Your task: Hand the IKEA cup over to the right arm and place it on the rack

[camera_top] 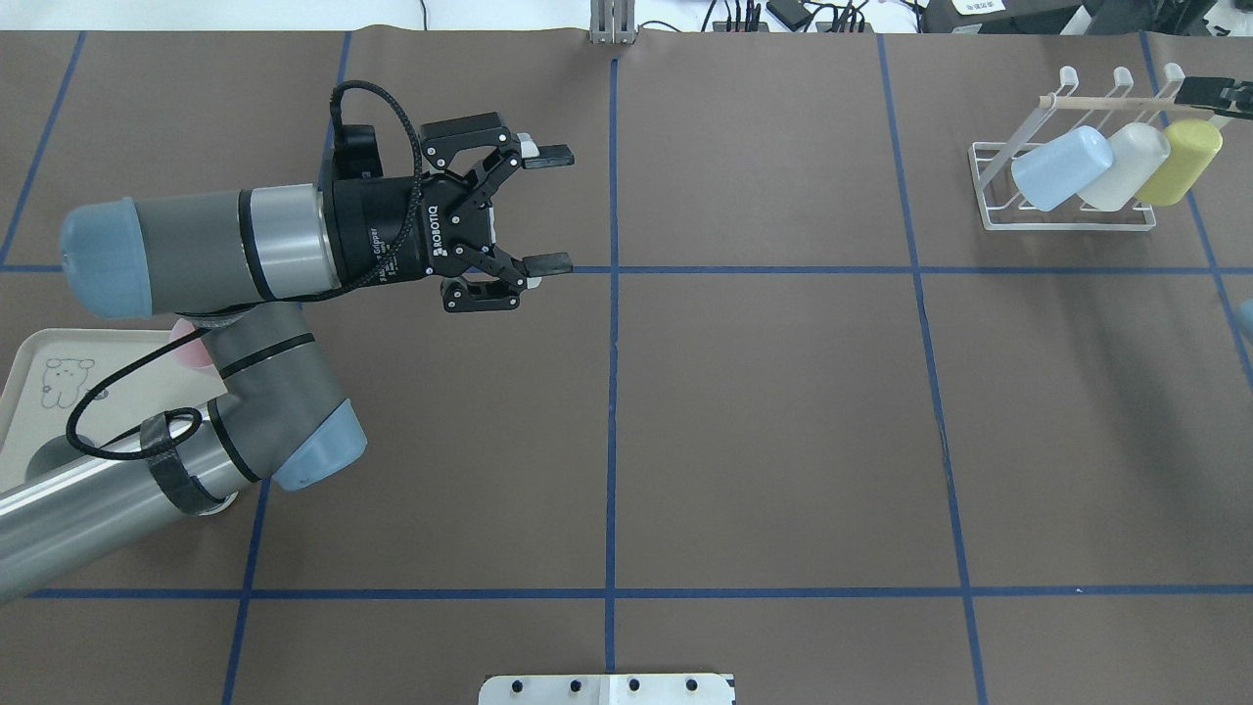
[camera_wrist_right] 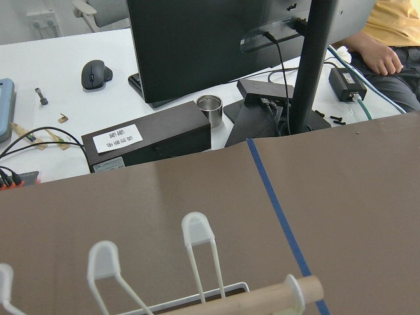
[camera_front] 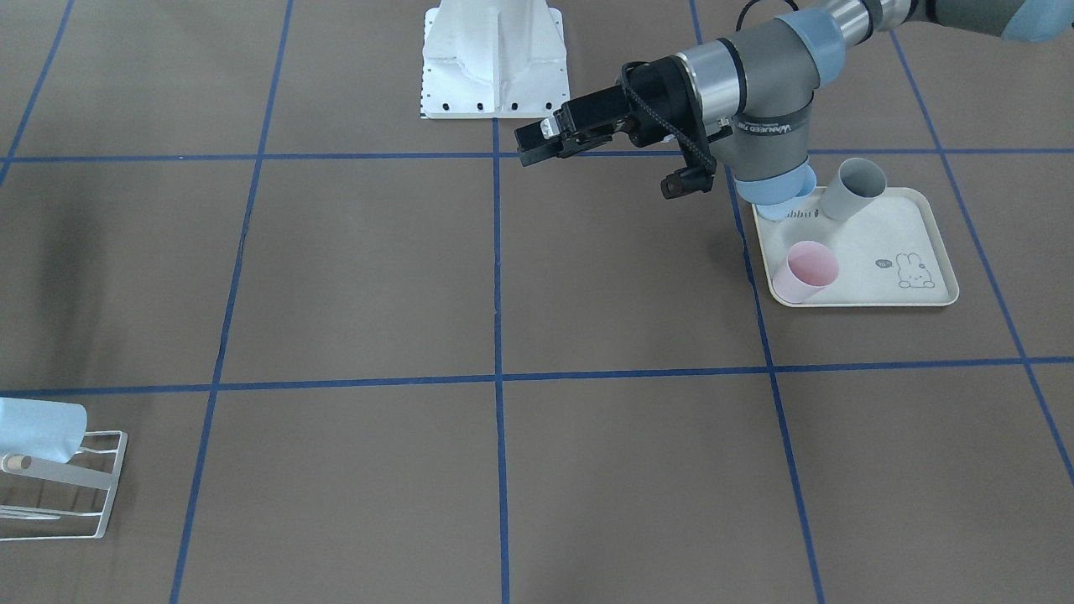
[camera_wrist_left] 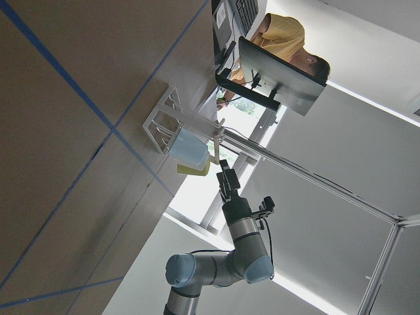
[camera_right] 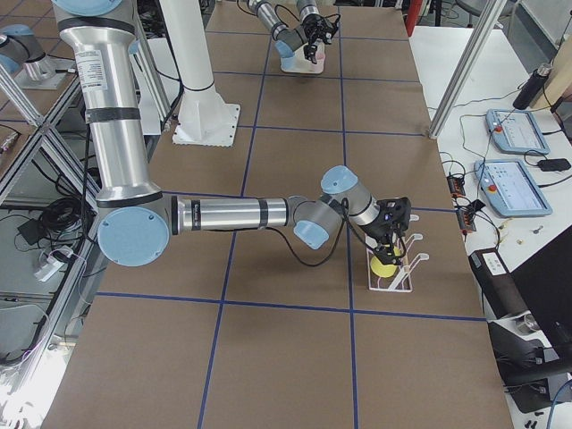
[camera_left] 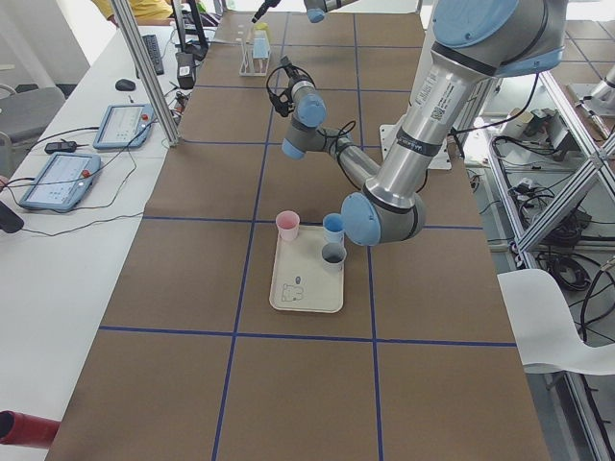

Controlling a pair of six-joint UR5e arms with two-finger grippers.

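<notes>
My left gripper (camera_top: 548, 208) is open and empty, held level above the table left of centre; it also shows in the front view (camera_front: 533, 149). The white wire rack (camera_top: 1067, 227) stands at the far right and holds a pale blue cup (camera_top: 1062, 168), a white cup (camera_top: 1124, 166) and a yellow cup (camera_top: 1180, 162), all tilted under its wooden rod (camera_top: 1106, 99). My right gripper (camera_top: 1194, 94) is at the rod's end, just above the yellow cup, mostly cut off by the view's edge. I cannot tell whether it is open or shut.
A cream rabbit-print tray (camera_front: 923, 252) lies under my left arm, with a pink cup (camera_front: 805, 270), a grey cup (camera_front: 852, 189) and a blue cup (camera_front: 797, 201) half hidden by the elbow. The robot's white base (camera_front: 495, 59) is at the near middle edge.
</notes>
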